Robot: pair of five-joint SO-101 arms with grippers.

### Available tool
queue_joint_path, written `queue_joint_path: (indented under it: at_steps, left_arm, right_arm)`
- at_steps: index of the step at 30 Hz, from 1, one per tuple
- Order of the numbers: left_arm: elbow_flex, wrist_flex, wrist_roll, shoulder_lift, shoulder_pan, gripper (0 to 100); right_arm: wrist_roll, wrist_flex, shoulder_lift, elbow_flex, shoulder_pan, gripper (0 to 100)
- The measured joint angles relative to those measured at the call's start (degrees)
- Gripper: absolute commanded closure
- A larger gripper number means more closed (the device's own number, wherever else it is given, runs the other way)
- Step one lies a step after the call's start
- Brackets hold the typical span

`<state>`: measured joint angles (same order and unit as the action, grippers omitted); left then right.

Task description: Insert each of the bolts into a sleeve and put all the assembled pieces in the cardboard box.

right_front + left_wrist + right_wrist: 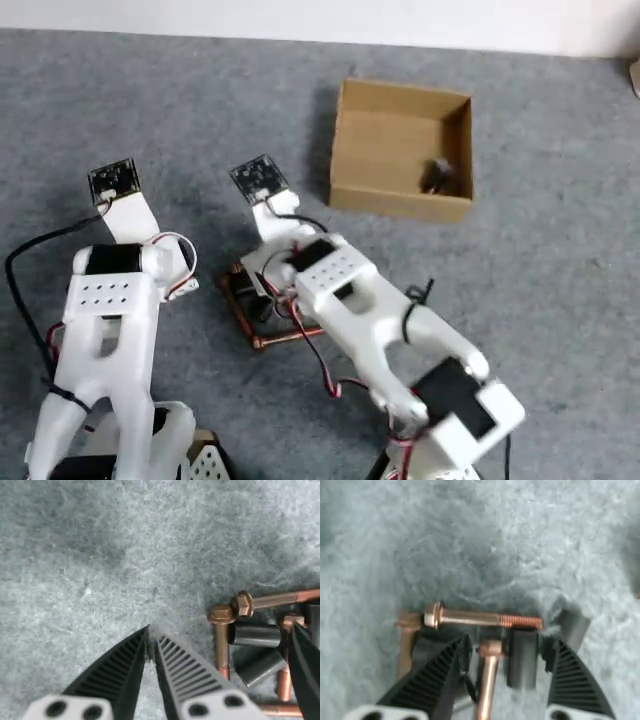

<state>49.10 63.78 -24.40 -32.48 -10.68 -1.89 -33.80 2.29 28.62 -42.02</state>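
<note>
On the grey table [560, 300], near the middle: a loose heap of copper bolts [280, 338] and dark sleeves [255, 635], none of them joined as far as can be seen.

Left hand [151, 639]: fingers pressed together at the tips, pinching nothing, poised over bare table just left of the heap. Close by it, two hex-headed bolts at right angles, heads nearly touching, and two sleeves lying beside them.

Right hand [510, 645]: partly open, down over the heap. Between its fingers, side by side, one bolt [487, 680] with the head toward the fingertips and one sleeve [522, 657]. Whether either finger touches them cannot be told. Just past the fingertips, a second bolt [470, 619] lying crosswise, flanged head at one end, thread at the other. A further sleeve [572, 625] tilted just beyond the outer finger.

Cardboard box [400, 205]: open-topped, far and to the right of the heap, well apart from both hands. Inside, in the near right corner, one dark assembled piece [437, 176].
</note>
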Motion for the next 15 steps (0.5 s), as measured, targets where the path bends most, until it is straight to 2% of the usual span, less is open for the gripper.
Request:
queue_joint_path:
  at_steps: [5,10,15]
  left_arm:
    - [0.00,-0.09,0.00,0.00,0.00,99]
    - [0.00,-0.09,0.00,0.00,0.00,99]
    - [0.00,-0.09,0.00,0.00,0.00,99]
  right_arm:
    - [-0.35,0.09,3.96,-3.52,2.81,76.8]
    - [-5.01,0.09,3.96,-3.69,7.21,76.8]
    - [-6.59,0.09,3.96,-3.69,9.76,76.8]
